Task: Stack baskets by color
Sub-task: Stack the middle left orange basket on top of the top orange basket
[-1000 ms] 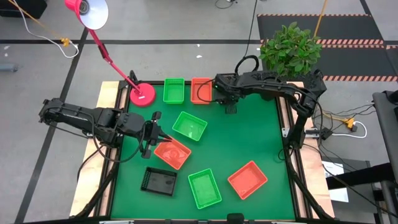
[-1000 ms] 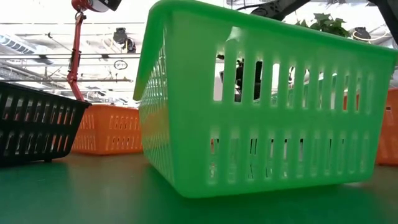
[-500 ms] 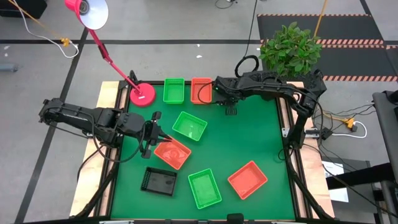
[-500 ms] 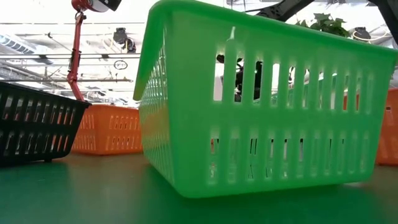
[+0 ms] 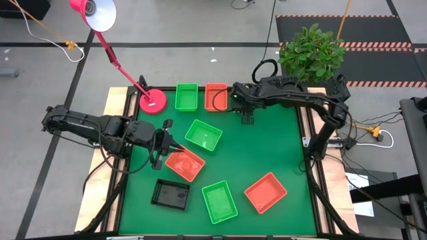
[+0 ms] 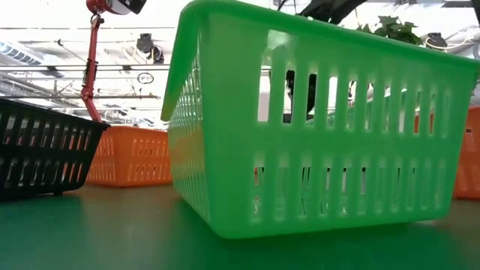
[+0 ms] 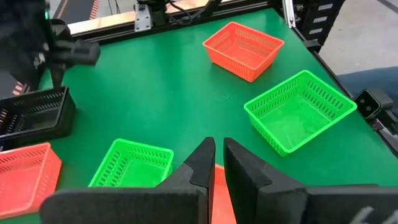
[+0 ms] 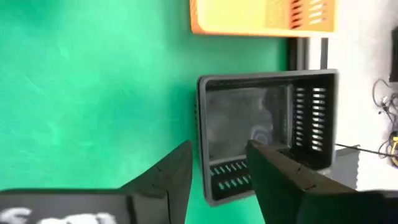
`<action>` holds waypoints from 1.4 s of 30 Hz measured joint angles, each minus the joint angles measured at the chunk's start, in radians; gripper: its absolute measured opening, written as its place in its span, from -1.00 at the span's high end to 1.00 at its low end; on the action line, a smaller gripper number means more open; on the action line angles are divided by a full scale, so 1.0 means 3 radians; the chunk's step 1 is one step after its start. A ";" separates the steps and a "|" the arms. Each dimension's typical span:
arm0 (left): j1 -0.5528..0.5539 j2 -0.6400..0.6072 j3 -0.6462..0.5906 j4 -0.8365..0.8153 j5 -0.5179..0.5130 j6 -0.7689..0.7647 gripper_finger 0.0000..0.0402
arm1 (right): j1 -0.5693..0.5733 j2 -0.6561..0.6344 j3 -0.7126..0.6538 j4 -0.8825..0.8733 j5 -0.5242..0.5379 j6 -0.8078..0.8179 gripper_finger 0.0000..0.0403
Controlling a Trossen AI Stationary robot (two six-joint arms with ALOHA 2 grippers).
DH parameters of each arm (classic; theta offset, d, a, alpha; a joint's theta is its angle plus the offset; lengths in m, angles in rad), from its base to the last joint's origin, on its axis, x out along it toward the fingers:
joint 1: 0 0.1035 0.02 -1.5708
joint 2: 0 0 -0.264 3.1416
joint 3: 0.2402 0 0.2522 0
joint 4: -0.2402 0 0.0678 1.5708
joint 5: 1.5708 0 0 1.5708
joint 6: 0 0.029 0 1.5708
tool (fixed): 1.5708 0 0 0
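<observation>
**A:** Where did the left side stand?

**B:** Left hand (image 5: 165, 144) was at the left-centre of the worktop (image 5: 267, 150). Its fingers were narrow, closed on nothing, well above the middle orange-red basket (image 5: 186, 164). That basket sat on the worktop, open side up, corners pointing diagonally. The front black basket (image 5: 170, 194) was just in front of it, long axis roughly left-right and slightly skewed.

**A:** Back row?

**B:** The pink lamp base (image 5: 153, 102) was at the back left. Next to it was the back green basket (image 5: 187, 97), then the back orange-red basket (image 5: 214, 97). The two were side by side, both with long axes running front-to-back.

**A:** Middle and front?

**B:** The centre green basket (image 5: 203, 135) was rotated, with its long axis on a diagonal, just beside the middle orange-red one. The front green basket (image 5: 219, 202) was near the front edge, long axis mostly front-to-back and tilted a bit. The right orange-red basket (image 5: 265, 192) was on a diagonal, well apart from the back row. All were open side up.

**A:** Right arm?

**B:** Right hand (image 5: 247, 119) was at the back, just right of the back orange-red basket. Its fingers were partly open and held nothing. Its wrist view showed a second black basket (image 8: 267, 134) just past its fingertips, next to an orange-red one. In the high view the arm hid that black basket.
</observation>
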 joint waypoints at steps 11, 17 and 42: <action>-0.0263 0.0280 0.0001 0.0265 -0.0077 -0.0408 0.81 | 0.0893 -0.0889 -0.0520 0.0330 -0.0163 0.1142 0.28; -0.0442 0.0760 0.0011 0.0676 -0.0145 -0.0646 0.81 | 0.1469 -0.1380 -0.1200 0.1119 -0.0031 0.1344 0.28; -0.0980 0.2179 0.0066 0.0566 -0.1666 -0.2363 0.10 | 0.1949 -0.1893 -0.1788 0.1594 0.0349 0.1439 0.29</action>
